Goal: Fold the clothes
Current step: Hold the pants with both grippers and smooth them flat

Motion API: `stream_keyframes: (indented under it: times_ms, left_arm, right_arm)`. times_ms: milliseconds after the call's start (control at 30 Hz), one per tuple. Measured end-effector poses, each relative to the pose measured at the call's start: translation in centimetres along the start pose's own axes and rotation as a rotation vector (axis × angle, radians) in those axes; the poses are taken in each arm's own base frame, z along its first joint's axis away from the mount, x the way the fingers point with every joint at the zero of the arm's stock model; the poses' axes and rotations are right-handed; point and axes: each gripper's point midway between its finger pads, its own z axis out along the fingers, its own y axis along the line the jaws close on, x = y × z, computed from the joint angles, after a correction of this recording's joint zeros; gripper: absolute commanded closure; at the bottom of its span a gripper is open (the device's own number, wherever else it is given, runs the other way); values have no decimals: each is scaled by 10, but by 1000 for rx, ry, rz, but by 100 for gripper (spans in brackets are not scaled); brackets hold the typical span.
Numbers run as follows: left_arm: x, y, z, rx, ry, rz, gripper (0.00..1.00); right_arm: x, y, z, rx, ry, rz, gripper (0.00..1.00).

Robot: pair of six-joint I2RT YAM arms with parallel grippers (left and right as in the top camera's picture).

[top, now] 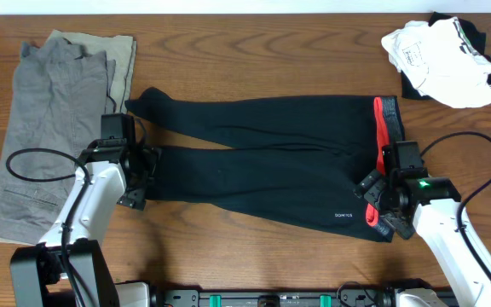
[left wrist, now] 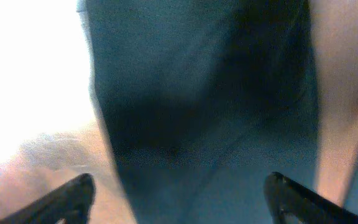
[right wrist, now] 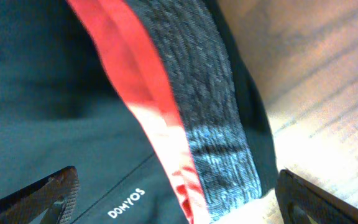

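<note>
The black leggings [top: 262, 153] lie flat across the table, legs to the left, the coral-red and grey waistband [top: 384, 119] to the right, a tiny white logo [top: 343, 216] near the front hem. My left gripper [top: 140, 179] is open over the near leg's cuff; the left wrist view shows dark cloth [left wrist: 204, 106] between its spread fingers [left wrist: 179, 193]. My right gripper [top: 380, 205] is open over the waistband's near corner; the right wrist view shows the red and grey band [right wrist: 185, 118] and the logo [right wrist: 127, 203] between its fingers [right wrist: 176, 196].
Folded grey-and-khaki trousers [top: 54, 128] lie at the left of the wooden table [top: 254, 51]. A crumpled white garment on black cloth [top: 440, 53] sits at the back right. Cables loop beside both arms.
</note>
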Motion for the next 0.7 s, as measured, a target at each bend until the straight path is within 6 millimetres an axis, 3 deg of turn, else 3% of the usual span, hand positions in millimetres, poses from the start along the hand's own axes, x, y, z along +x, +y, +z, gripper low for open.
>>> stream_keyframes:
  times_ms: [400,700]
  left_arm:
    - [-6,43,12,-138,-86,-143,20]
    - [-12,50,22,-131,-143,-191,20]
  right_arm:
    - [22,-56,-8,260,21,256,1]
    - [2,-30,1,155,-133,365,1]
